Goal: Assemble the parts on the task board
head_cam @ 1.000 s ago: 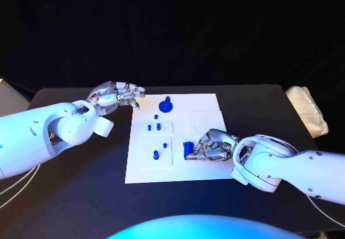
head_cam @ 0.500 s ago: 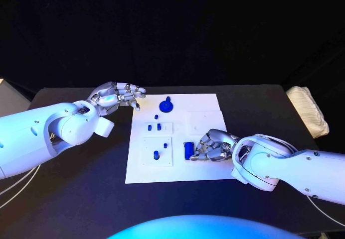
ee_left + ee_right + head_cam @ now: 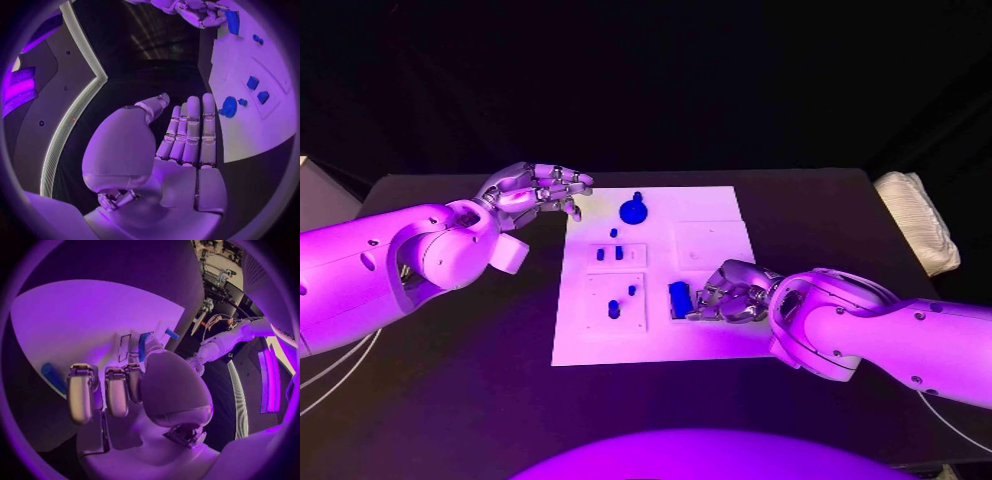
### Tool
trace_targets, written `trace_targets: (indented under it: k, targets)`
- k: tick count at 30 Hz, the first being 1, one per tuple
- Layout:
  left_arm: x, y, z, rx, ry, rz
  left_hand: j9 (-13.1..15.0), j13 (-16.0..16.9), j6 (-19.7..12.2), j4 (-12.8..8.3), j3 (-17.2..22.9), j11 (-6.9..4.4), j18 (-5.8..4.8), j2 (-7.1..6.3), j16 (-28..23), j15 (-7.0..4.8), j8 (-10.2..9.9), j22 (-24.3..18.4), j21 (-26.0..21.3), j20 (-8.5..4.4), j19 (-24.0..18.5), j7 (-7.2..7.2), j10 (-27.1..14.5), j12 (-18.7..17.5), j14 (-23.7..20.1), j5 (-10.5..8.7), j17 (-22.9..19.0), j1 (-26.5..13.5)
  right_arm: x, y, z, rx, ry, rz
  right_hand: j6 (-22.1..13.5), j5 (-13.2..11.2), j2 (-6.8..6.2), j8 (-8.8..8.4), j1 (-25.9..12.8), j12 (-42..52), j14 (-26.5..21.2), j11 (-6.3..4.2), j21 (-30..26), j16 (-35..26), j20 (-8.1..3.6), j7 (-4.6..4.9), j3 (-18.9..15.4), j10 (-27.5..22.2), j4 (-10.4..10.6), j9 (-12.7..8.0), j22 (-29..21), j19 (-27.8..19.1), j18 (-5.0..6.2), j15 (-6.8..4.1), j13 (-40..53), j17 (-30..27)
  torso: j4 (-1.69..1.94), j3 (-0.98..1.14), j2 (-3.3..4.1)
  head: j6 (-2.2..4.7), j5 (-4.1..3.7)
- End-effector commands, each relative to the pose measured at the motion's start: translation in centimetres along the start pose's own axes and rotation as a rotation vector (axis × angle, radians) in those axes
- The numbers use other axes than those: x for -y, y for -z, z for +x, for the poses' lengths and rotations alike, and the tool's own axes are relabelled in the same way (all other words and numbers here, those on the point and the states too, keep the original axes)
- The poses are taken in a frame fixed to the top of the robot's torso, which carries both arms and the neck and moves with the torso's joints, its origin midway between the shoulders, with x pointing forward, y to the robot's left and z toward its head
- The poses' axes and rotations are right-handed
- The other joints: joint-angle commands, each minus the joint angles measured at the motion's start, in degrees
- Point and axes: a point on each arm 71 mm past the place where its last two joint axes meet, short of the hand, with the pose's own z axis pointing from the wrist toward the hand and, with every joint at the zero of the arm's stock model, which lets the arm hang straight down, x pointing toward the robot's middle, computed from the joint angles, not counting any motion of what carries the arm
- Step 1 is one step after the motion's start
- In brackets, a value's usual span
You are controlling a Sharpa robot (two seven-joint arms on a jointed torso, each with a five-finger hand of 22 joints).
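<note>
1. White task board [image 3: 711, 340] lies in the same place on the table as a second ago; the blue parts on it have not shifted, except the block by the right hand, which has tilted slightly.
2. Right hand [image 3: 723, 297] stays at the board's right half, moved only slightly away from the blue block [image 3: 678, 299] against the frame a second back. Its fingers curl down beside the block; whether they grip it I cannot tell from the head view. In the right wrist view the fingers [image 3: 81, 395] hang over the board with a blue piece just beyond them.
3. Left hand [image 3: 535, 189] remains over the table just off the board's far left corner, pose unchanged. In the left wrist view its fingers [image 3: 190, 130] lie straight and side by side, thumb apart, holding nothing.
4. Surface: black table [image 3: 459, 380], dark backdrop behind. A pale ribbed object [image 3: 917, 220] sits at the table's right edge.
5. Board: flat white rectangle with raised square panels. A round blue part [image 3: 633, 210] sits near its far edge, a small blue piece just below it. Two short blue pegs [image 3: 609, 255] stand on the upper left panel; two more blue pieces [image 3: 620, 302] on the lower left panel. The block stands slightly tilted between the lower left panel and the right hand.
</note>
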Motion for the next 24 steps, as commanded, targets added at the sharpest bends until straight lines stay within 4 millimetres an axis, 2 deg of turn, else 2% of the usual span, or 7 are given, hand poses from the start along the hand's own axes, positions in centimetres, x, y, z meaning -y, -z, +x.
trace_targets:
  k: [1,3,9,12,15,24]
  targets:
    - [0.11,-0.03,0.16,-0.015,0.003,0.011,0.06,-0.05,-0.32,0.30,-0.02,-0.21,0.78,0.11,0.23,0.16,0.02,-0.05,-0.20,-0.10,0.43,-0.11,-0.37,0.23,-0.30,-0.03,0.06,0.06,0.22,0.00,0.12,-0.032,0.000,0.019,0.35,0.15,-0.76,0.25,-1.03,0.05,5.23,-0.58,0.26,0.34,-0.43,-0.02,0.03,3.17,0.00,0.09,13.73,4.95,-1.10,-0.36,9.36,11.48,-0.06,0.02,-0.02,0.06,0.01]
    - [0.09,-0.04,0.15,-0.016,0.004,0.010,0.07,-0.05,-0.31,0.31,-0.01,-0.22,0.78,0.12,0.23,0.16,0.04,-0.06,-0.22,-0.11,0.45,-0.12,-0.37,0.25,-0.30,-0.03,0.06,0.09,0.19,0.03,0.21,-0.045,0.002,0.015,0.33,0.00,-1.23,0.32,-1.09,0.05,5.22,-0.60,0.23,0.34,-0.43,-0.04,-0.04,3.18,-0.06,0.11,13.72,4.94,-1.09,-0.37,9.37,11.48,0.00,0.01,-0.04,0.09,-0.01]
    - [0.07,-0.04,0.08,-0.015,0.006,0.008,0.07,-0.05,-0.30,0.30,-0.01,-0.22,0.78,0.11,0.22,0.15,0.05,-0.07,-0.24,-0.11,0.47,-0.12,-0.38,0.26,-0.31,-0.03,0.06,0.13,0.09,0.12,0.30,-0.052,-0.001,-0.001,0.31,-1.32,-4.63,0.71,-0.49,0.06,5.21,-0.60,0.24,0.32,-0.46,-0.02,-0.23,3.19,-0.20,0.18,13.72,4.92,-1.09,-0.38,9.44,11.46,-0.02,-0.02,-0.04,0.07,-0.04]
    - [0.06,-0.03,0.01,-0.010,0.010,0.009,0.09,-0.05,-0.26,0.49,-0.10,-0.21,0.77,0.12,0.23,0.17,0.08,-0.12,-0.31,-0.10,0.51,-0.11,-0.38,0.31,-0.31,-0.05,0.07,-0.02,0.12,0.20,0.24,-0.040,-0.005,-0.006,0.50,-2.09,-6.47,0.98,-1.47,0.15,5.22,-0.52,0.59,0.36,-0.46,0.08,-0.53,3.24,0.08,0.26,13.80,4.98,-1.15,-0.34,9.53,11.53,-0.01,-0.01,-0.04,0.11,-0.10]
    - [0.06,-0.01,-0.09,-0.006,0.012,0.009,0.10,-0.05,-0.27,0.57,-0.15,-0.20,0.77,0.11,0.23,0.18,0.09,-0.15,-0.35,-0.09,0.54,-0.10,-0.38,0.33,-0.30,-0.05,0.07,-0.08,0.20,0.31,0.13,-0.024,-0.010,-0.012,0.56,-2.09,-7.63,1.12,-1.67,0.21,5.24,-0.54,0.66,0.40,-0.48,0.06,-0.41,3.28,0.07,0.32,13.81,4.98,-1.16,-0.36,9.58,11.62,-0.02,-0.02,0.00,0.14,-0.13]
    - [0.06,0.05,-0.18,-0.003,0.014,0.009,0.10,-0.05,-0.27,0.56,-0.15,-0.21,0.77,0.11,0.23,0.17,0.09,-0.16,-0.36,-0.10,0.54,-0.11,-0.38,0.34,-0.30,-0.05,0.07,-0.06,0.51,0.81,-0.29,0.018,-0.027,-0.037,0.54,-1.79,-8.12,1.18,-1.87,0.19,5.23,-0.51,0.58,0.38,-0.47,0.08,-0.44,3.28,0.02,0.32,13.79,4.97,-1.15,-0.33,9.58,11.58,-0.03,-0.01,0.05,0.04,-0.15]
